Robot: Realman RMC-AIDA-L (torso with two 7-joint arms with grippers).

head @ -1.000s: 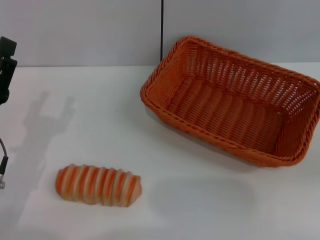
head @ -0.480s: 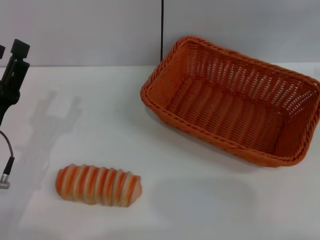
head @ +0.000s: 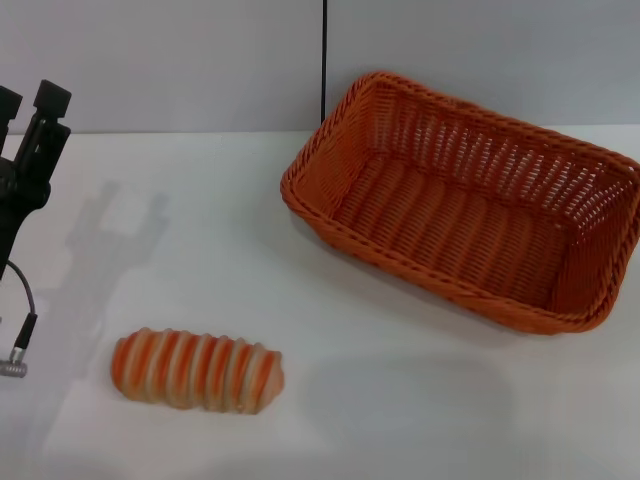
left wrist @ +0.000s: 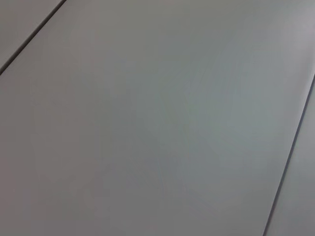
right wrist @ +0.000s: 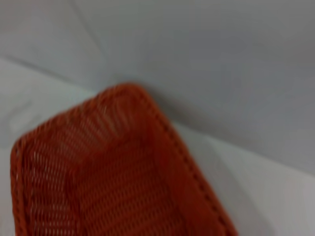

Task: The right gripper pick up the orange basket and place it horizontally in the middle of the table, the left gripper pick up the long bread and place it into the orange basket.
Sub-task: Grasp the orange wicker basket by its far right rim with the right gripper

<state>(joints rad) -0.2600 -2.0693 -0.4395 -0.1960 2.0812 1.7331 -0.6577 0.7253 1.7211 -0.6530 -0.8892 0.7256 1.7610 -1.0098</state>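
Observation:
The orange basket (head: 470, 215) sits empty on the white table (head: 400, 400) at the back right, turned at an angle. One of its corners (right wrist: 113, 187) fills the right wrist view, seen from above. The long bread (head: 196, 370), striped orange and cream, lies on its side at the front left. At the far left edge, my left gripper (head: 27, 105) hangs open above the table, well behind and to the left of the bread, holding nothing. My right gripper is out of sight in every view.
A grey wall with a dark vertical seam (head: 324, 60) stands behind the table. A loose cable end (head: 14, 368) dangles at the left edge near the bread. The left wrist view holds only grey wall panels (left wrist: 157, 118).
The left gripper has come further into view from the left edge, moving right and slightly down in the picture. Basket and bread have not moved.

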